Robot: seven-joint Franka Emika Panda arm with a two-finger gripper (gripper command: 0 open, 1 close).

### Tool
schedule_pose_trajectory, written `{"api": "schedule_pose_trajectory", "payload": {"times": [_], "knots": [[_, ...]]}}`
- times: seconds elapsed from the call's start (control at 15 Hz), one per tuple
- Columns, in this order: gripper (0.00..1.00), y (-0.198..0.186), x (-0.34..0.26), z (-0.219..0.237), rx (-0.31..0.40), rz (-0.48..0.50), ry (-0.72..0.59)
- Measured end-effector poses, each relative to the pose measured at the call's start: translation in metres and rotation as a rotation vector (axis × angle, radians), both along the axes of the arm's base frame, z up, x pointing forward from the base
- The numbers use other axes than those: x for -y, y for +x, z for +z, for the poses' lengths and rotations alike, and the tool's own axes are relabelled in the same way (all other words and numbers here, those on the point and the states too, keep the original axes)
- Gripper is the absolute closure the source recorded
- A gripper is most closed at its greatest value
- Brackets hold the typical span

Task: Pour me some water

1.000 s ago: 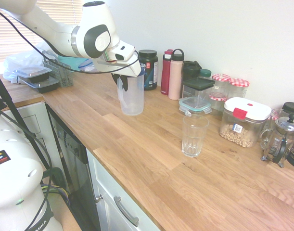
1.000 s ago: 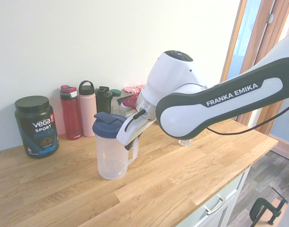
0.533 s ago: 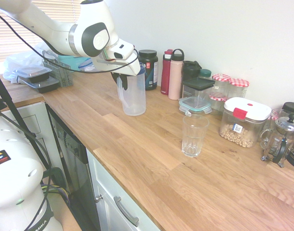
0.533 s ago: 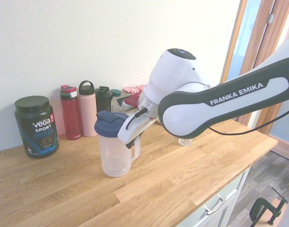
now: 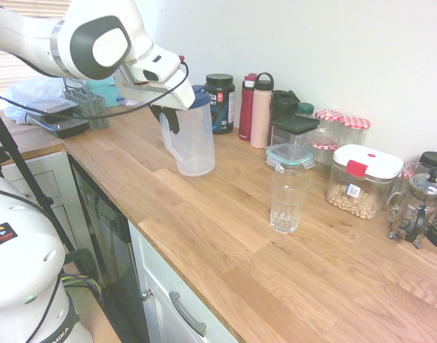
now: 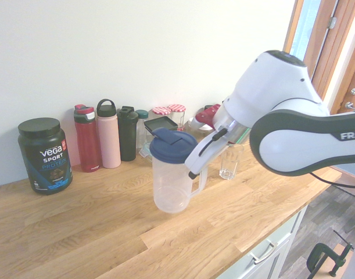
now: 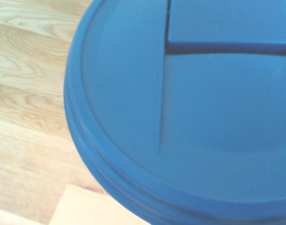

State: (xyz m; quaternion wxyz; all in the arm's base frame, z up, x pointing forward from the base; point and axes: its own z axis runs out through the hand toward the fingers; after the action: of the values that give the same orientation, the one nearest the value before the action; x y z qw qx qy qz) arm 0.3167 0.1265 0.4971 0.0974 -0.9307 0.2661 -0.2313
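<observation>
A clear plastic pitcher [image 5: 192, 146] with a blue lid [image 6: 173, 145] stands upright at the counter's middle. Its base is at or just above the wood; I cannot tell which. My gripper [image 5: 168, 118] is shut on the pitcher's handle [image 6: 198, 176], on the side facing the counter's front edge. The blue lid [image 7: 180, 117] fills most of the wrist view. An empty ribbed drinking glass [image 5: 288, 201] stands alone on the counter, well apart from the pitcher. In the second exterior view the glass [image 6: 228, 163] shows partly behind my arm.
Along the wall stand a black protein tub [image 5: 220, 102], a red bottle [image 5: 247, 107], a pink bottle [image 5: 261, 111] and a black shaker [image 6: 128, 132]. There are also food containers [image 5: 362, 180], red-lidded jars [image 5: 342, 127] and a French press [image 5: 418, 206]. A dish rack [image 5: 89, 103] sits far left.
My arm has carried the pitcher along the counter towards the glass, about a pitcher's width to the right in the second exterior view. The grip on the handle is unchanged.
</observation>
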Motion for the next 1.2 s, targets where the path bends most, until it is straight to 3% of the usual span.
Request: {"api": "schedule_pose_trajectory", "payload": {"times": [0.2,0.73,1.2], "knots": [[1.00,-0.025,0.017,0.027,-0.010,-0.031,0.017],[1.00,-0.104,0.123,0.057,-0.173,-0.180,0.077],[1.00,-0.166,0.272,0.040,-0.170,-0.216,0.113]]}}
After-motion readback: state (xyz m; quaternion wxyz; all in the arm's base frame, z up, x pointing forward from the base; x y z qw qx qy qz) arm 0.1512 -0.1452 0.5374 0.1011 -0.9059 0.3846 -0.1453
